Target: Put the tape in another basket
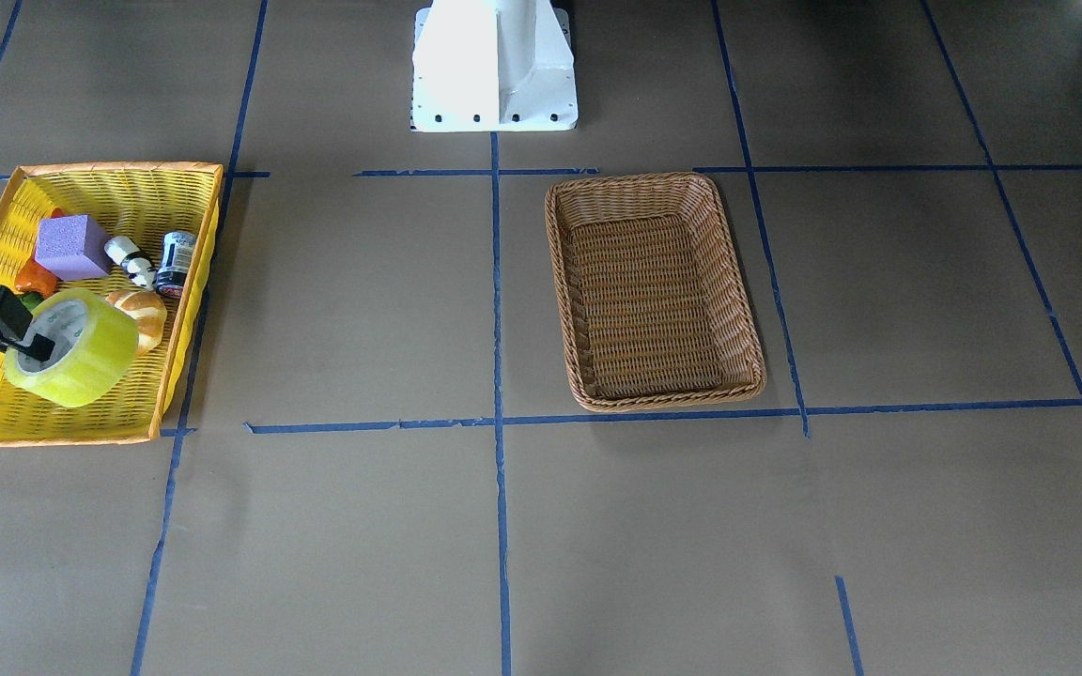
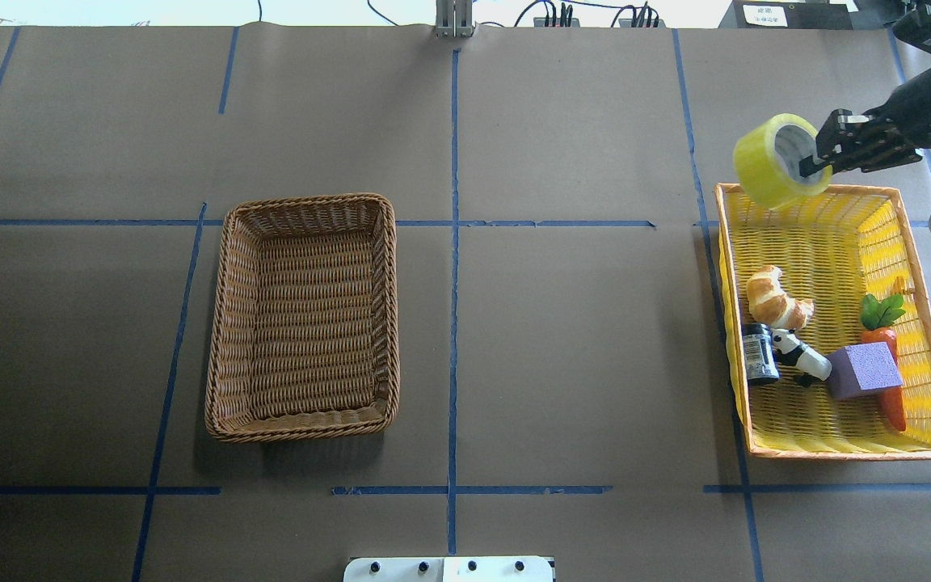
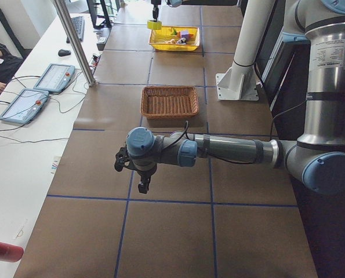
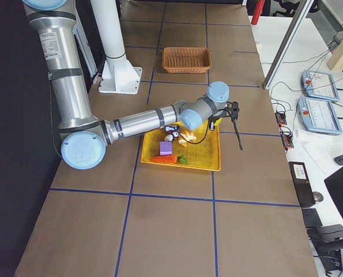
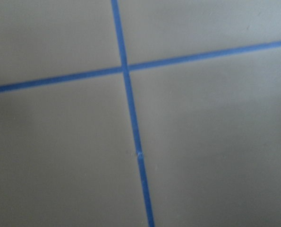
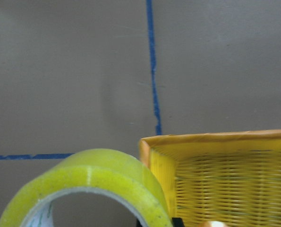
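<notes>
— From across the bench, where is the tape?

— The front-facing camera shows my right gripper [image 1: 34,351] holding the tape [image 1: 81,352] in the air over the yellow tray [image 1: 192,282], at the tray's end nearest the operators' edge. One of my fingers is inside the core, clamped against the roll's wall. The basket [image 1: 557,244] lies well apart, beyond the bench's middle.

— And from overhead?

— The tape hangs above the tray's far rim, toward the far right corner of the bench. Its axis is tilted. The open face of the core looks up and toward the right edge, at my wrist, and the other face looks down toward the left edge. A croissant [image 2: 777,301], a carrot [image 2: 886,356] and a purple block [image 2: 865,370] lie in the tray's near half.

— What about your other hand?

— In the left side view my left gripper [image 3: 142,179] hangs above the bench toward its left end. I cannot tell whether its fingers are spread or closed. Its wrist camera shows blue lines [image 5: 131,118] crossing on the brown surface.

— And the right wrist camera?

— The tape's yellow band arches along the bottom, just beside the tray's corner.
</notes>
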`<act>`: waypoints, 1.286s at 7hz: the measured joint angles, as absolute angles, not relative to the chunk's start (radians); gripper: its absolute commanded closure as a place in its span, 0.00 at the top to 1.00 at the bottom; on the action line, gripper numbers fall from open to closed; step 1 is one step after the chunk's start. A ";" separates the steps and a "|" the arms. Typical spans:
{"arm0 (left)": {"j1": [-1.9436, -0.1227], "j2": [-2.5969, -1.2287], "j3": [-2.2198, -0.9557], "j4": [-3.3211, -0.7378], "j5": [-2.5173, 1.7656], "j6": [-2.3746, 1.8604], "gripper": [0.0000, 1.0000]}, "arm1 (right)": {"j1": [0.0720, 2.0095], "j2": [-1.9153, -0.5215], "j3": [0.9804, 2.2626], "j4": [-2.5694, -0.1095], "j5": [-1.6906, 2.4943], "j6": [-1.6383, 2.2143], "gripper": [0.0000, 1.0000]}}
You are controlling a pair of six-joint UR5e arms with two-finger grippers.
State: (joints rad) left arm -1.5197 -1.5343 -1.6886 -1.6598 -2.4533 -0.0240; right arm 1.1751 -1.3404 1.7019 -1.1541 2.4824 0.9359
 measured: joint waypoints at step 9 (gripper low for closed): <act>-1.108 -1.645 -1.696 -2.719 -2.492 -1.452 1.00 | 0.716 -1.235 1.816 -0.533 2.024 1.859 0.01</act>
State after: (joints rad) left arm -1.1081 -1.6445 -1.6963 -2.7193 -2.4917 -1.4517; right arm 0.7159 -1.2349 1.8165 -0.5326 2.0243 1.8593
